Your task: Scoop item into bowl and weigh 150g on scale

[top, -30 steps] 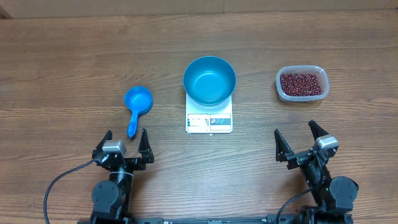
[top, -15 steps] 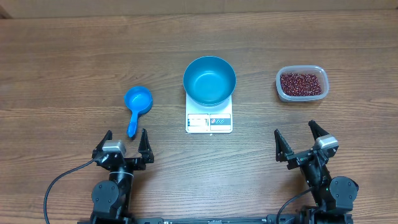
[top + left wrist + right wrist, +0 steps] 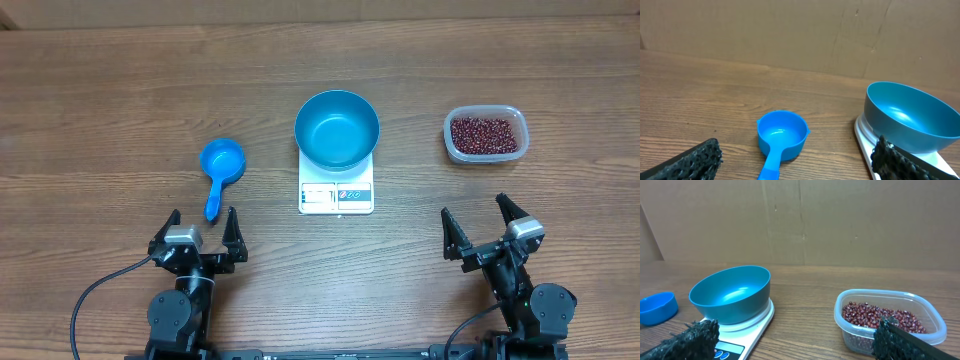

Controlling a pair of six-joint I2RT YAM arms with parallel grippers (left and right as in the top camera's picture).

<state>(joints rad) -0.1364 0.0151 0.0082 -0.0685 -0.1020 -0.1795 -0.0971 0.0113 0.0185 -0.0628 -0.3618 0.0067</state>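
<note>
With the empty bowl (image 3: 337,130) on the scale (image 3: 336,196) and the beans (image 3: 485,135) in a tub (image 3: 452,148) right of it, the scoop (image 3: 218,172) lies left of the scale, its handle pointing at the left fingers (image 3: 231,224), which are spread wide and nearer than the equally spread right fingers (image 3: 448,225).

The surface (image 3: 110,90) is brown wood, and its long grain lines run from the left edge to the right edge. Along the far edge stands a plain cardboard wall (image 3: 765,35) — it shows some creases and vertical seams. The light is soft and even.
</note>
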